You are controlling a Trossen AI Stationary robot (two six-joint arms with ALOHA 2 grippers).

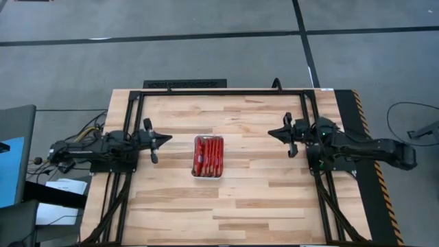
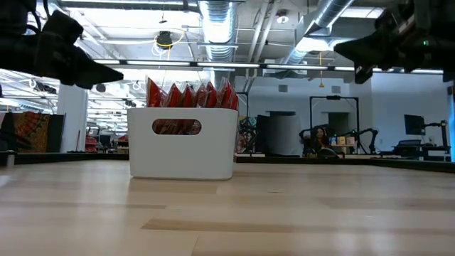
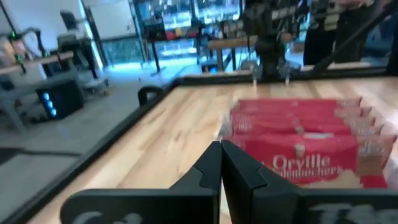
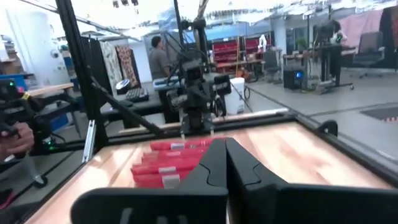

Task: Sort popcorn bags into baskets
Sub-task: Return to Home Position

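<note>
Several red popcorn bags (image 1: 208, 155) stand on edge, packed side by side, in the white basket (image 2: 183, 146) at the middle of the table; their tops (image 2: 190, 95) stick up above its rim. My left gripper (image 1: 168, 139) is shut and empty, held level above the table left of the basket. My right gripper (image 1: 271, 132) is shut and empty too, level, right of the basket. In the left wrist view the bags (image 3: 298, 140) lie just beyond my shut fingertips (image 3: 222, 146); in the right wrist view the bags (image 4: 171, 160) show past my fingertips (image 4: 225, 144).
A black metal frame (image 1: 226, 91) runs along the table's far edge and down both sides by the arm bases. Bare wood lies on all sides of the basket. A person (image 4: 158, 59) stands in the room beyond the table.
</note>
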